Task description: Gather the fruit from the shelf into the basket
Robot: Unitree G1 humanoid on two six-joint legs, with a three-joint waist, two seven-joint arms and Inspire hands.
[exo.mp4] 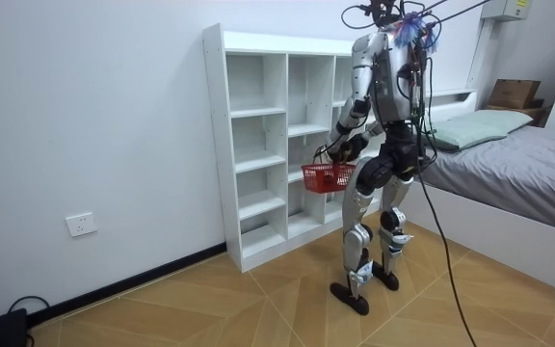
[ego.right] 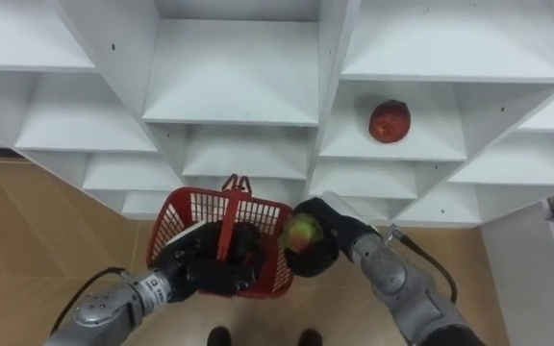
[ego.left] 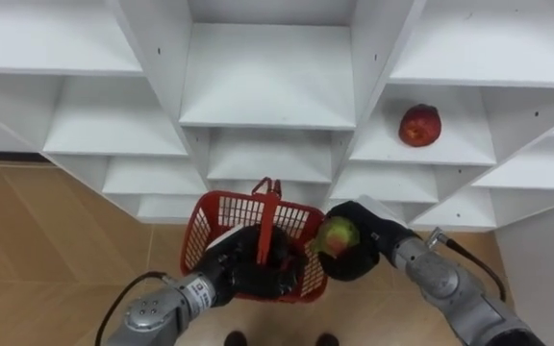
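You're at the drop-off step. Your right hand [ego.left: 368,248] is curled round a greenish fruit [ego.left: 338,235] and holds it right at the right rim of the red basket [ego.left: 217,213]. Your left hand [ego.left: 246,271] looks clamped on the basket's handle. Next, carry the fruit in over the rim and loosen your fingers. A red apple [ego.left: 419,125] lies on a closet [ego.left: 267,82] shelf, up to the right.
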